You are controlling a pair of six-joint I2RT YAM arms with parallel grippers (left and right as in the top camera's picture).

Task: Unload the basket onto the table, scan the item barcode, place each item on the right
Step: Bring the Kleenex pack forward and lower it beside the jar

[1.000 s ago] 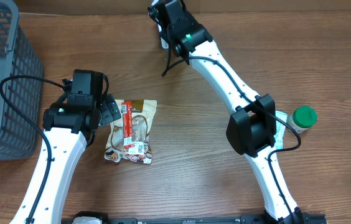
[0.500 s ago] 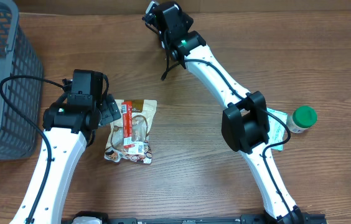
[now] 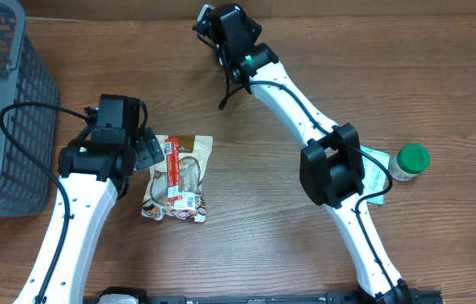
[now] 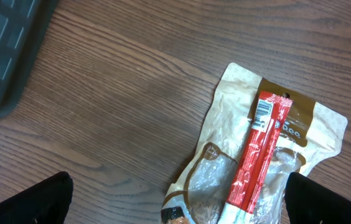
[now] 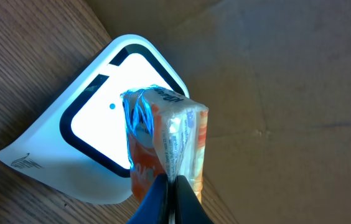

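- The right gripper [image 5: 174, 186] is pinching its fingers together on the lower edge of a small orange packet [image 5: 169, 134] in shiny clear wrap, holding it upright.
- The orange packet is sitting right in front of the lit window of a white scanner [image 5: 48, 155]; whether the two are touching cannot be told.
- The scanner's window is glowing bright white inside a dark rounded frame, and it is standing on the wooden table [image 3: 246, 219] at the far edge, against a brown cardboard wall.
- From overhead, the right arm is stretching across the table to that far edge, near the middle.
- The left gripper [image 4: 177, 193] is hanging with its jaws spread wide apart, gripping nothing, high over the table beside a brown-and-cream pouch [image 4: 225, 118] with a clear window.
- A red stick pack [image 4: 256, 162] is lying lengthwise on the pouch, showing a barcode at its upper end.
- A grey mesh basket [image 3: 2, 110] is standing at the far left of the table.
- A green-capped bottle [image 3: 412, 159] is standing at the right, just beside the right arm's elbow.
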